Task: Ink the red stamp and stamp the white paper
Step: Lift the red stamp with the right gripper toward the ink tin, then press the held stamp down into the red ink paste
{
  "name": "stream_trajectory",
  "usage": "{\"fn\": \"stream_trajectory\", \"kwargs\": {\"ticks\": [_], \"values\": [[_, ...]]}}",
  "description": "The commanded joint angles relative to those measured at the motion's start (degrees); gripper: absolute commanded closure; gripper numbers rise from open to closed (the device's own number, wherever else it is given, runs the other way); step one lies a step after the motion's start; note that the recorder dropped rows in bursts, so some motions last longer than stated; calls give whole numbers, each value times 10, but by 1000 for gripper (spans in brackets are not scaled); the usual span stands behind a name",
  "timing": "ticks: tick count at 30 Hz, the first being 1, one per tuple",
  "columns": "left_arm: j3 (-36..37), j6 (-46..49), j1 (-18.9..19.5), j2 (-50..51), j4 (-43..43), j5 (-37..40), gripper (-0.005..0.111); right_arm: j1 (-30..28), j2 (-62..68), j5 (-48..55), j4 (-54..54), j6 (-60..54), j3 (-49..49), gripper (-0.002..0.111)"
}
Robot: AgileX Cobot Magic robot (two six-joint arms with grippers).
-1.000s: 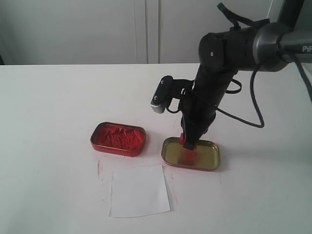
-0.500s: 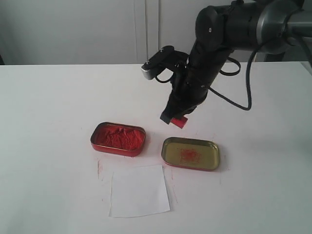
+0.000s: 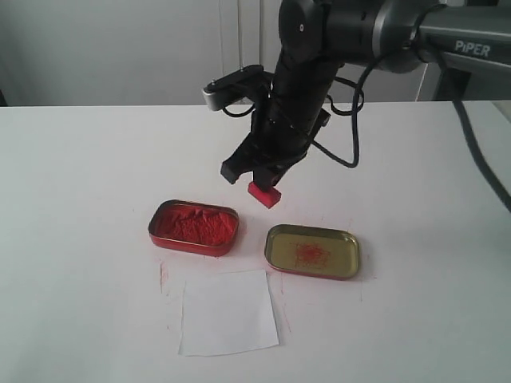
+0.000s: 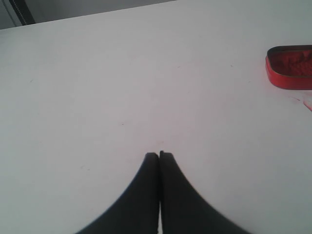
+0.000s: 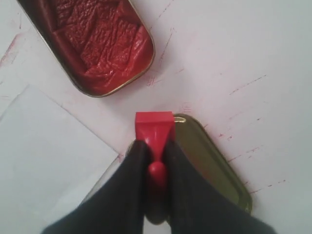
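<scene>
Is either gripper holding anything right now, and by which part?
The right gripper holds the red stamp by its round knob handle; the left gripper is shut, empty.

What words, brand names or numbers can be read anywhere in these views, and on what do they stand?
"PiPER": white lettering on the grey link of the right arm, exterior view.
No other text: the red ink tin, gold lid, red stamp and white paper show no lettering in any view.

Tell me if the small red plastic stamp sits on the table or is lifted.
Lifted: the small red plastic stamp hangs pinched in the right gripper, clear above the white tabletop.
</scene>
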Motion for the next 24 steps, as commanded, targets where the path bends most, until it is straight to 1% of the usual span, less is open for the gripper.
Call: {"fn": "stream_trajectory", "kwargs": {"ticks": [1, 12, 17, 24], "values": [[2, 2, 0, -2, -2, -2, 107, 10, 18, 18, 5, 28, -40, 108], [2, 2, 0, -2, -2, -2, 107, 59, 100, 55, -3, 79, -157, 108], [2, 2, 0, -2, -2, -2, 107, 73, 137, 60, -10, 104, -198, 108], [2, 2, 0, -2, -2, -2, 107, 75, 170, 59, -32, 161, -218, 108]]}}
